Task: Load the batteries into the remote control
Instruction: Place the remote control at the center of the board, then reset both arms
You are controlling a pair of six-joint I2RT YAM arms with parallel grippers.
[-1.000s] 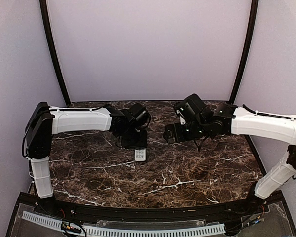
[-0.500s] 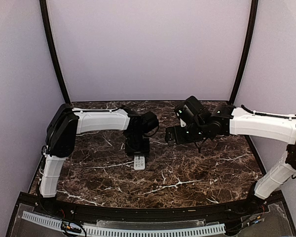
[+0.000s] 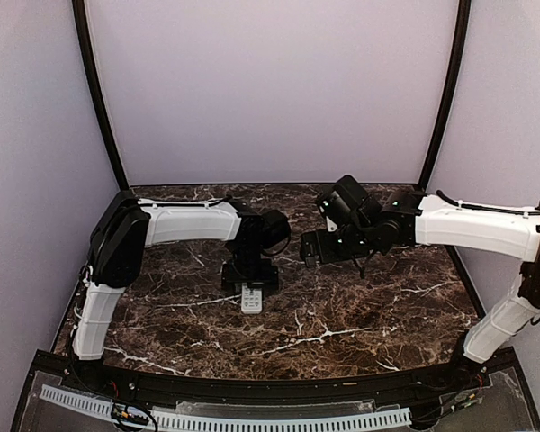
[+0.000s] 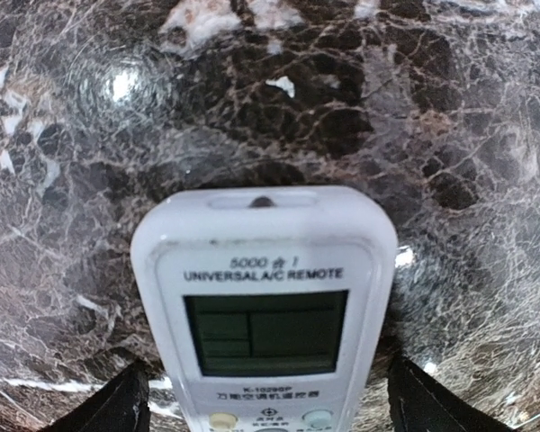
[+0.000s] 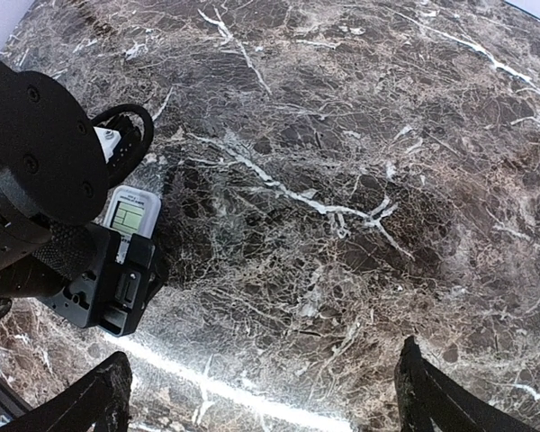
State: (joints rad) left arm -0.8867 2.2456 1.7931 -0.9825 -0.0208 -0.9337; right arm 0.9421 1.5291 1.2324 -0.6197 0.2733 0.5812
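Note:
The white remote control point(image 3: 251, 299) lies face up on the dark marble table, its display toward the back. My left gripper point(image 3: 249, 277) hangs right over its display end. In the left wrist view the remote point(image 4: 265, 315) fills the middle, and the two black fingers point(image 4: 117, 405) stand well apart on either side of it with table showing in the gaps. My right gripper point(image 3: 310, 249) is open and empty above the table, to the right of the remote. The right wrist view shows the remote point(image 5: 129, 211) under the left gripper's body point(image 5: 108, 288). The batteries are out of view.
The marble tabletop point(image 3: 360, 306) runs to lilac walls at the back and sides, with black corner posts point(image 3: 99, 99). A black rail point(image 3: 252, 389) edges the front. Both arms reach in over the table's middle.
My left arm has swung forward and to the right, and its gripper has come lower over the remote. The remote's visible part sits a little nearer the front. The right arm has barely moved.

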